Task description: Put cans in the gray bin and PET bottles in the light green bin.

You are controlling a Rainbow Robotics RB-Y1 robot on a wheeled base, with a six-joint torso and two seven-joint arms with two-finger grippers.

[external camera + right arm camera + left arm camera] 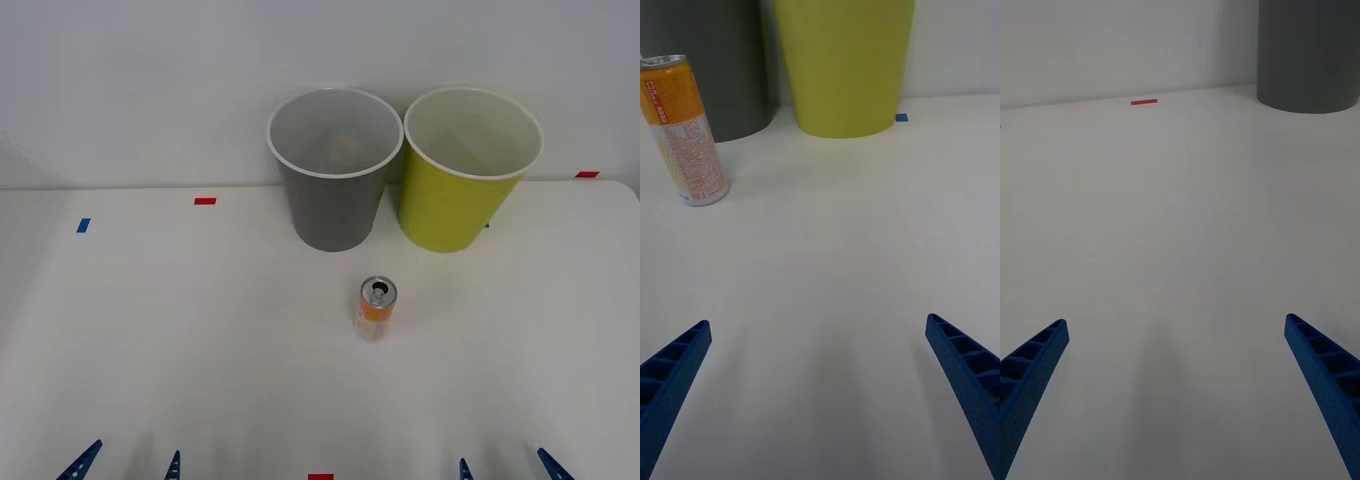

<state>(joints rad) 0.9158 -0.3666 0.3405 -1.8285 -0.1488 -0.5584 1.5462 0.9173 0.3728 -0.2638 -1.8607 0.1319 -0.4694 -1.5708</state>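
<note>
At table's near edge, left claw (125, 465), right claw (505, 466) spread wide, empty.

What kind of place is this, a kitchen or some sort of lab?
Probably a lab test bench: a bare white table with coloured tape marks, a gray bin, a light green bin and one can.

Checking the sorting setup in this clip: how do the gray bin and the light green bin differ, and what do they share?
Colour: the gray bin has dark gray walls; the light green bin has yellow-green walls.
Position: the gray bin stands to the robot's left, the light green bin to its right.
Nearness to the can: the gray bin stands almost directly behind it, the light green bin off to the right.
Shared: both are upright, tapered, round and white-rimmed.
</note>
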